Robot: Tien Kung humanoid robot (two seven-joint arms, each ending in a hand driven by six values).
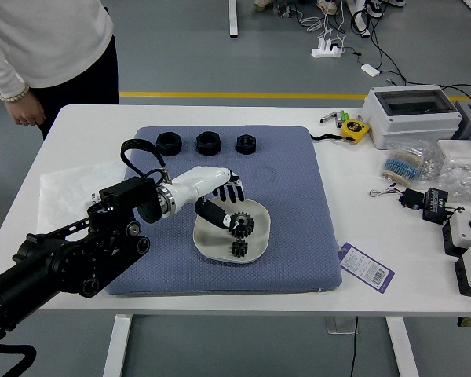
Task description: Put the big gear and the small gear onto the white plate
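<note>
White plate [212,243]: carries the big gear [242,225] and small gear [239,248].
Left hand [195,187]: empty, fingers apart above the plate's far-left rim.
Gear placement: apparently complete.
Next move: lift clear, gears undisturbed.
Person's hand [27,110]: hangs well beyond the plate.

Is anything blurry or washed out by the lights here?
Head view: lighting looks fairly even; the big gear shows its teeth without obvious blur; clear plastic packaging at right catches glints; the purple-edged tag's fine print is unreadable.
</note>
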